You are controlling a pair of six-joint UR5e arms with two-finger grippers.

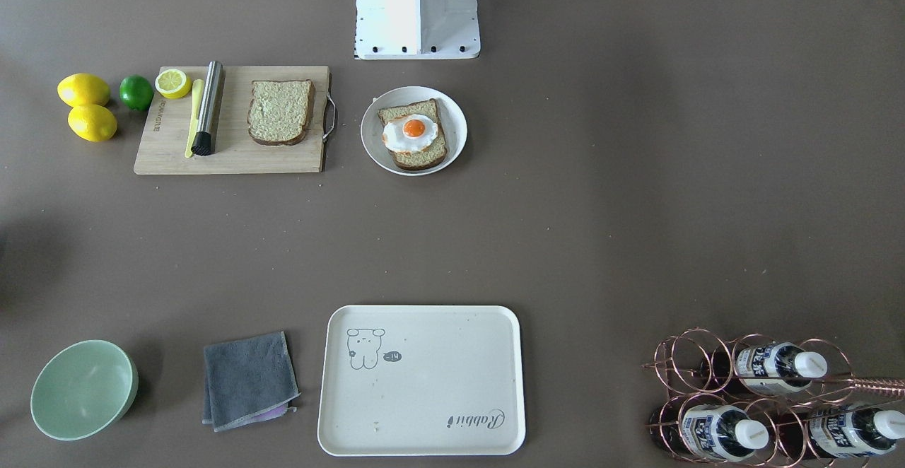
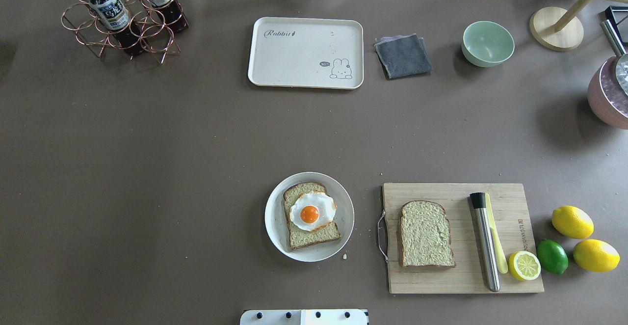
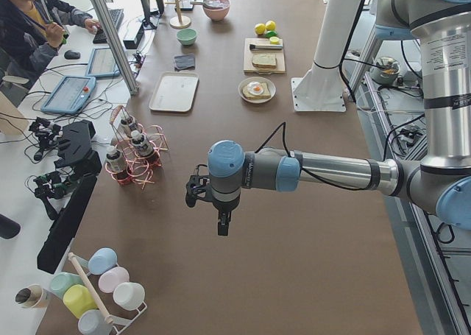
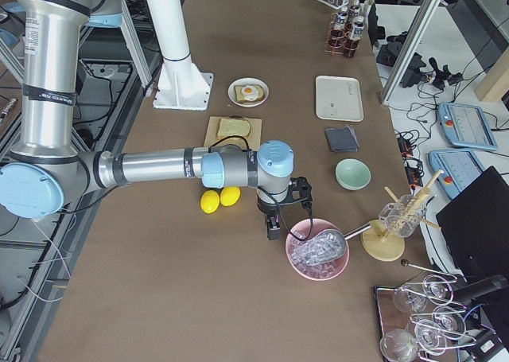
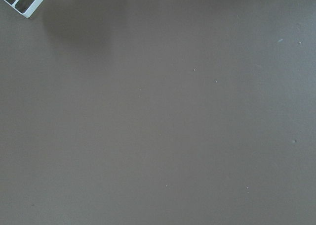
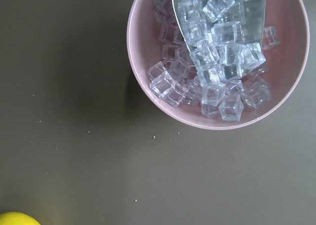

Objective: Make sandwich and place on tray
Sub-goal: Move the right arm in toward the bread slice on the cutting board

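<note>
- Plainly, front view: one bread slice (image 1: 281,112) lies on the cutting board (image 1: 170,151); the other slice (image 1: 423,161), egg (image 1: 411,133) on top, sits on the plate (image 1: 372,144); tray (image 1: 424,390) well apart.
- Overhead: sandwich not stacked yet.
- Side views: left gripper (image 3: 222,230) and right gripper (image 4: 273,233) hang away from the food; claws apart or together, cannot tell.
- Next, likely: board slice goes onto the egg.

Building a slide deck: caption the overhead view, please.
Fried egg on one bread slice, plated; second slice on the cutting board; tray across the table, awaiting assembly.
</note>
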